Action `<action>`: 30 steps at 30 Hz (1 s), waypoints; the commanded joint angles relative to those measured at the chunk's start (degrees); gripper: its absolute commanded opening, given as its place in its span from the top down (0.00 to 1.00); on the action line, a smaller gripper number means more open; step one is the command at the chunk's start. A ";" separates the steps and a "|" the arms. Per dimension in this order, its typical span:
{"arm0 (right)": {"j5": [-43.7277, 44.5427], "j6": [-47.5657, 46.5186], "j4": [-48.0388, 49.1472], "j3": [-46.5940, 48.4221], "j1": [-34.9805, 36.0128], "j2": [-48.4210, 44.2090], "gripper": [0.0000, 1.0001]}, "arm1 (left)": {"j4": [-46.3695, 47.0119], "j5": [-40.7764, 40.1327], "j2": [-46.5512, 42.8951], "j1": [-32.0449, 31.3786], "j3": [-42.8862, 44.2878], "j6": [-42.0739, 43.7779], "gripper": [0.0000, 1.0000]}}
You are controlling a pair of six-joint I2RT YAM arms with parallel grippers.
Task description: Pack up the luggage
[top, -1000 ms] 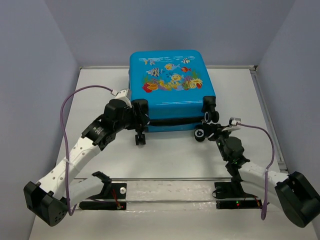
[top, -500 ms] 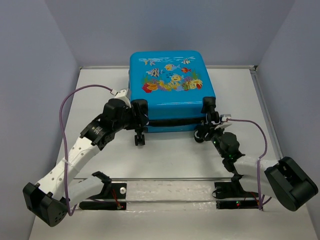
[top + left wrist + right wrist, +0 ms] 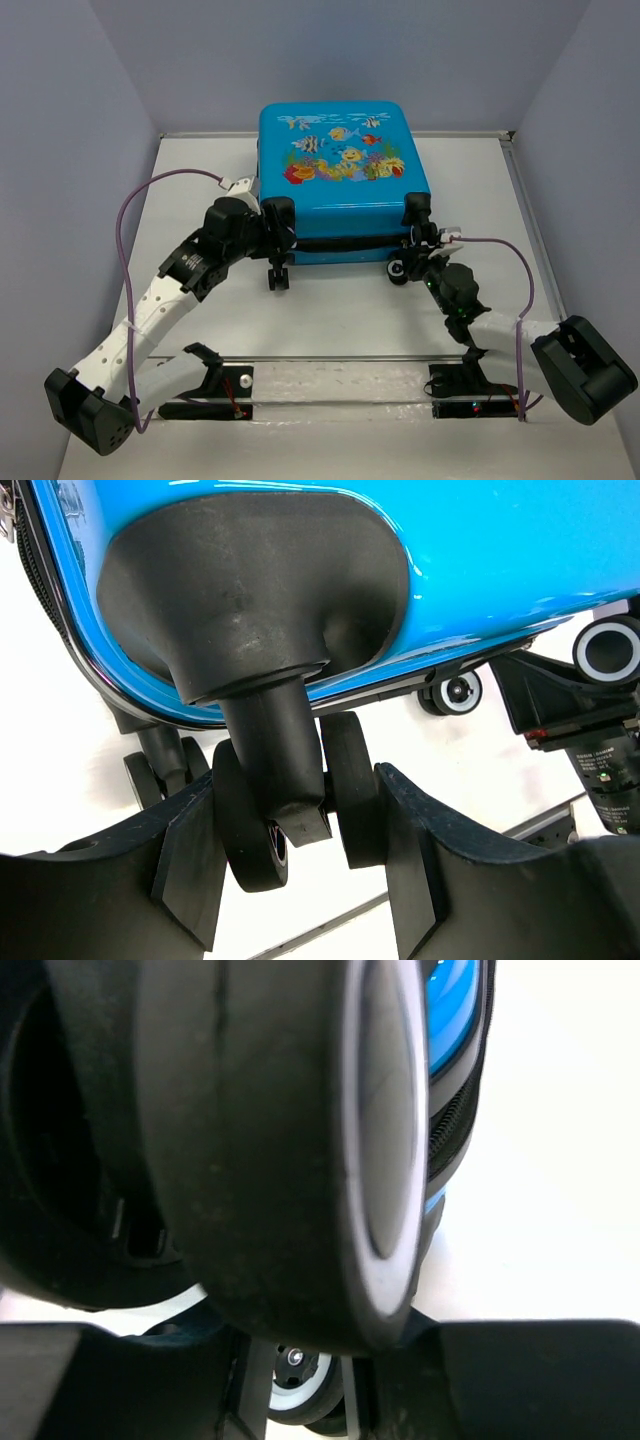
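The luggage (image 3: 340, 150) is a bright blue hard-shell suitcase lying closed at the back of the table, fish print facing up. My left gripper (image 3: 277, 228) is at its near-left corner. In the left wrist view the gripper (image 3: 300, 855) is shut on the black twin wheel (image 3: 245, 830) under the blue shell (image 3: 500, 550), one finger on each side. My right gripper (image 3: 414, 255) is at the near-right corner. There a black wheel with a white hub (image 3: 280, 1140) fills the right wrist view and sits not yet gripped at the part-open jaws of that gripper (image 3: 330, 1355).
A second left wheel (image 3: 280, 280) hangs below the gripped one, and another white-hubbed wheel (image 3: 300, 1375) shows behind the right jaws. A metal rail (image 3: 330, 358) with both arm mounts runs along the near edge. Purple cables loop beside each arm. Grey walls close in on three sides.
My right arm has swung in towards the suitcase's near-right wheel and its jaws have partly closed. The left arm and the suitcase have stayed put.
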 commanded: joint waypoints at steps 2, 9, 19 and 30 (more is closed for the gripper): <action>-0.96 -0.65 7.91 4.61 -0.32 -1.05 0.68 | 18.44 7.72 -6.23 -0.95 2.83 3.47 0.94; -2.98 1.37 4.67 3.48 -0.32 -6.14 0.59 | 19.23 8.25 -6.40 -0.95 1.24 3.03 0.94; -2.28 0.85 6.32 4.70 -0.32 -2.64 0.62 | 20.28 9.30 -6.31 -0.95 0.89 2.33 0.94; -1.67 -0.03 9.23 5.67 -0.32 0.35 0.93 | 20.54 10.01 -6.31 -0.95 0.89 2.24 0.94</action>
